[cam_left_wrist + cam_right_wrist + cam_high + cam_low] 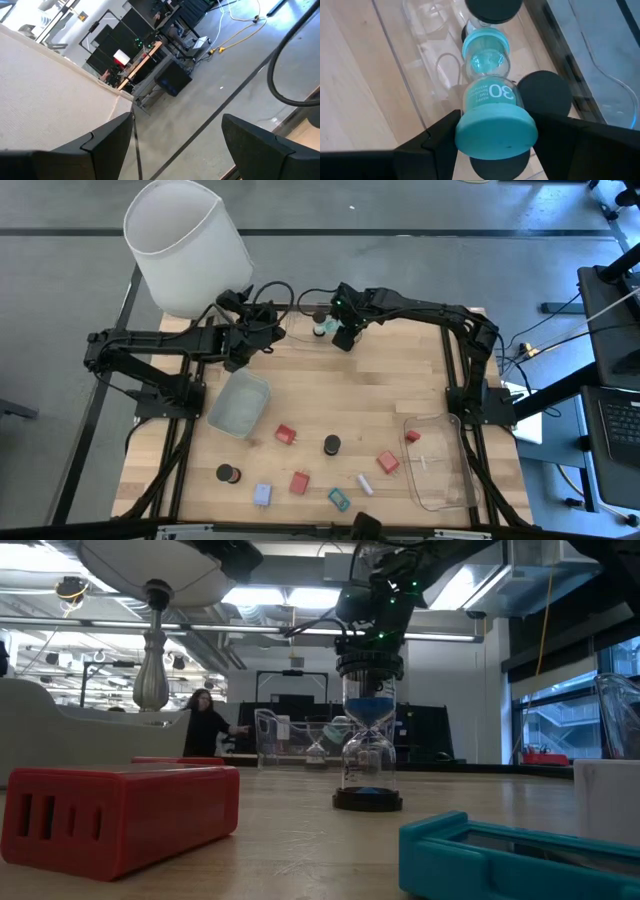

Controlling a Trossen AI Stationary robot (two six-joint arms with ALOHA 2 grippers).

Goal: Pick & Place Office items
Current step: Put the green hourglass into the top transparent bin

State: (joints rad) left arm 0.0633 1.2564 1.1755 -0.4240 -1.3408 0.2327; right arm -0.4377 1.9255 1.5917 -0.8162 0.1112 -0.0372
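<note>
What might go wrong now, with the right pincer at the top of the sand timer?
1. The right pincer holds the tall glass sand timer only by its teal cap, so the timer may tilt or slip when lifted.
2. A dark round cap and a clear tray are very near and might be knocked.
3. The left pincer waits open beside the lamp shade and might bump it.

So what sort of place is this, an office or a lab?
Most likely a robotics lab or workshop in a large open hall: two dark robot arms work over a pale wooden tabletop, cables trail across the grey concrete floor, and benches with dark monitors stand behind under ceiling strip lights.
</note>
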